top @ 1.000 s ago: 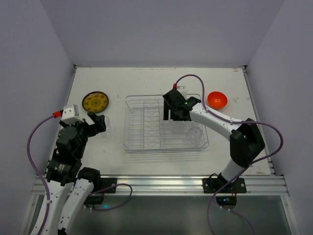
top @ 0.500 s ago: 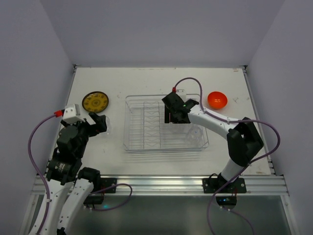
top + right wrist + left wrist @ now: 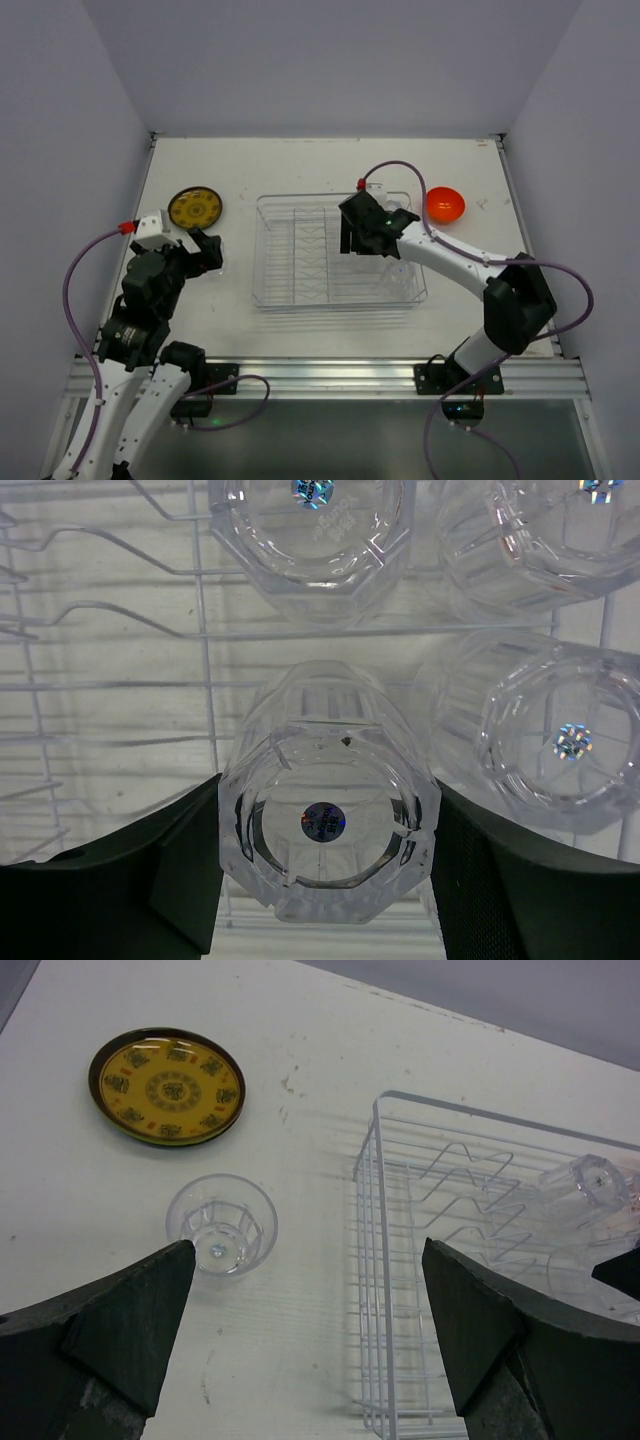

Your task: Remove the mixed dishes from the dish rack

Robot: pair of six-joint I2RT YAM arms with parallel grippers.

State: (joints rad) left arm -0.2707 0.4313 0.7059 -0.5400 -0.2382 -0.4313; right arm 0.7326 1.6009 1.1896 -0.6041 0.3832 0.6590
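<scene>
**A:** What have the jaws got?

**B:** The right gripper (image 3: 328, 785) stands partway in, one finger on either side of a glass cup (image 3: 328, 830). The pads sit right at its faceted walls. I can't tell whether they press it or only flank it. The cup is upside down, its base with a small sticker facing the wrist camera.

**A:** And the other arm?

**B:** The left gripper (image 3: 307, 1250) is spread wide and holds nothing. An upright cup (image 3: 220, 1225) stands on the table (image 3: 80, 1190) just ahead of its left finger. The yellow plate (image 3: 166, 1085) lies further ahead, and the dish rack (image 3: 372, 1160) is off toward its right finger.

**A:** How should the right arm do this well?

**B:** I'd squeeze across two flat facets rather than the ridges, then lift straight up. One neighbouring cup (image 3: 540, 740) sits just beside the right finger, and two more (image 3: 310, 530) stand just ahead of the tips. A tilt or a sideways drag could knock them or catch the rack wires underneath. Smooth glass may slip, so I'd grip firmly and low before rising.

**A:** What's hard to read?

**B:** The cup's rim and its seat on the wires are hidden beneath it. From the top camera the clear cups nearly vanish into the rack, so I can't count them. The orange bowl (image 3: 444, 203) sits outside the rack, off to the right arm's far side.
</scene>
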